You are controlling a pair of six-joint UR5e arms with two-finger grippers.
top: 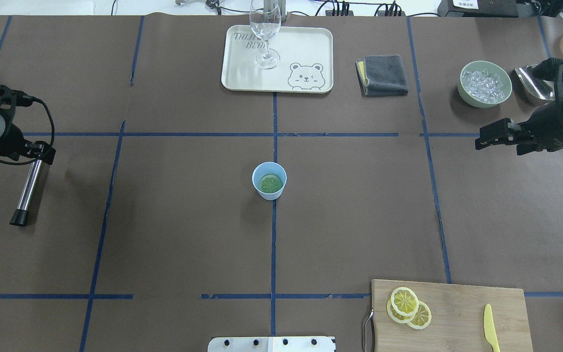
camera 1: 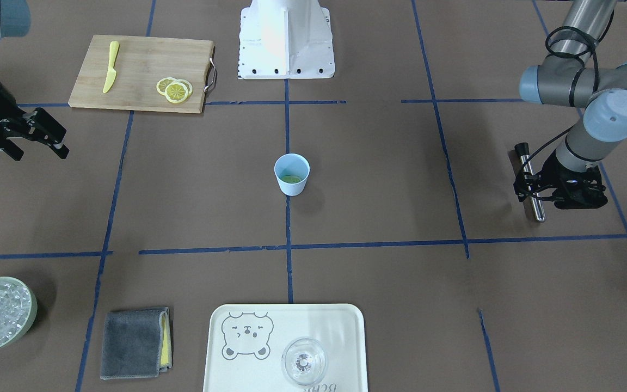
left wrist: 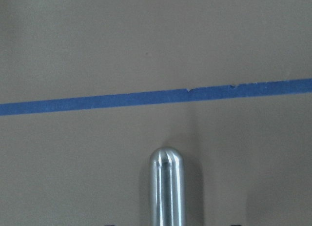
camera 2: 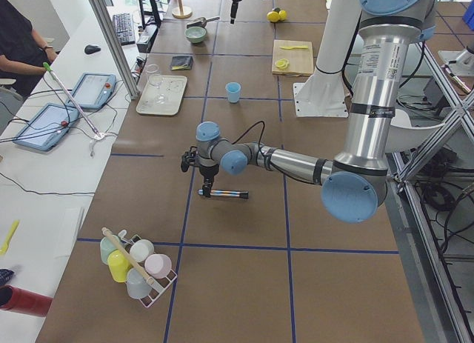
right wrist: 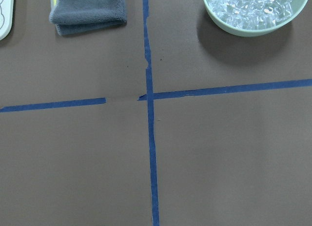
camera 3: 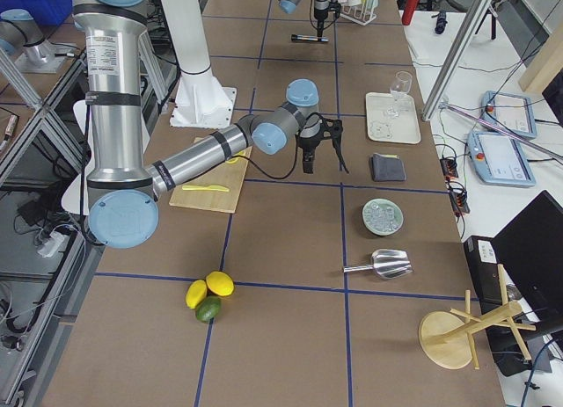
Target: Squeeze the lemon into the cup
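Over the cup (top: pixel 268 194) at the middle of the tabletop (top: pixel 188 220), holding the lemon slice (top: pixel 270 184), stand the steel rod (top: pixel 28 188) lying under the left pincer (top: pixel 39 152) upright, then press straight down gently, keeping the right pincer (top: pixel 487 137), spread apart, clear.

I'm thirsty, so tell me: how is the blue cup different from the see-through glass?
The cup is light blue with no stem; the glass is clear and tall on a stem. The cup stands on the bare table; the glass stands on the tray. The cup has a lemon slice inside; the glass looks empty. Both stand upright.
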